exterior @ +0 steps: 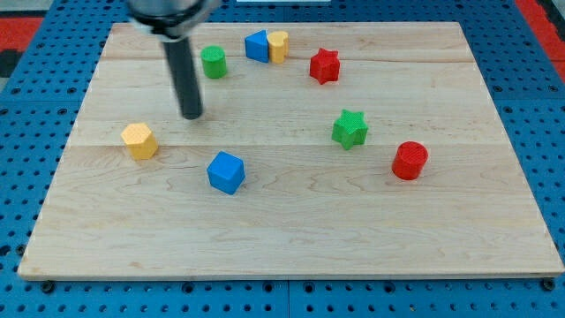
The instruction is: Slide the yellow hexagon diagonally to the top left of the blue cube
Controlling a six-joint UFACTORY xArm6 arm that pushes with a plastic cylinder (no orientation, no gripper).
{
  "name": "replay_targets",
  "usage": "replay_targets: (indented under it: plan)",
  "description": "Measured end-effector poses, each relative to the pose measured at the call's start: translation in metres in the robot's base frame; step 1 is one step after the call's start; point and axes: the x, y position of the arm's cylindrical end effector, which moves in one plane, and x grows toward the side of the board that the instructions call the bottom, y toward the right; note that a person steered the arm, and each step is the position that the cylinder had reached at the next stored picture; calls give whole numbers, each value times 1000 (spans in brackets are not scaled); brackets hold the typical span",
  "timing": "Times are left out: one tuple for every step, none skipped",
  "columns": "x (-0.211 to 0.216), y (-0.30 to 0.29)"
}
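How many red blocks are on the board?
2. A red star sits near the view's top, right of the blue and yellow pair. A red cylinder sits toward the view's right, below and right of the green star. None looks hidden.

- The arm's dark rod comes down upright from the view's top left
- My tip [192, 116] rests on the table, touching no block
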Motion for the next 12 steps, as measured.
replay_targets:
  plan:
    - [0, -57]
    - [0, -95]
    - [51, -94]
    - [115, -87]
    - [115, -87]
    - [93, -84]
    - [70, -84]
    - [70, -79]
    - [70, -30]
    - [70, -22]
    - [69, 24]
    - [69, 37]
